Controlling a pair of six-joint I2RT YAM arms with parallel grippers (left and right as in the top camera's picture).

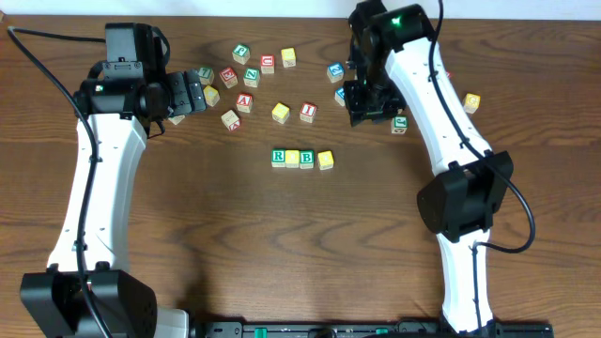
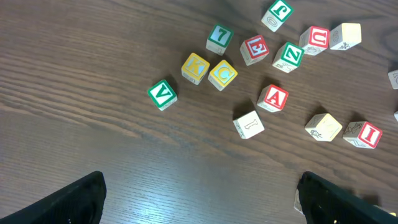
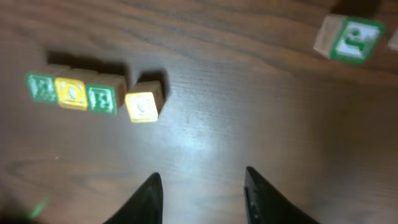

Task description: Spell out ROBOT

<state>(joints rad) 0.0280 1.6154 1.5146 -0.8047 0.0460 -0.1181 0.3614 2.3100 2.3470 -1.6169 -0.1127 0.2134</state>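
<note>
Risk: the next placement could knock the close-set row (image 1: 300,159) askew. Right end effector (image 3: 202,179) hangs half open and empty; left end effector (image 2: 201,190) gapes wide, empty.

The surface (image 1: 207,244) is dark brown wood with a fine grain. The R cube (image 1: 279,158) and the B cube (image 1: 306,158) show green letters on white, framed in green. The inner yellow cube (image 1: 292,158) and the end yellow cube (image 1: 325,160) have yellow faces. Among the loose ones, the A cube (image 2: 273,98) is red-lettered, the V cube (image 2: 162,94) green and the K cube (image 2: 194,68) yellow. The left arm (image 1: 94,197) is white with black joints.
</note>
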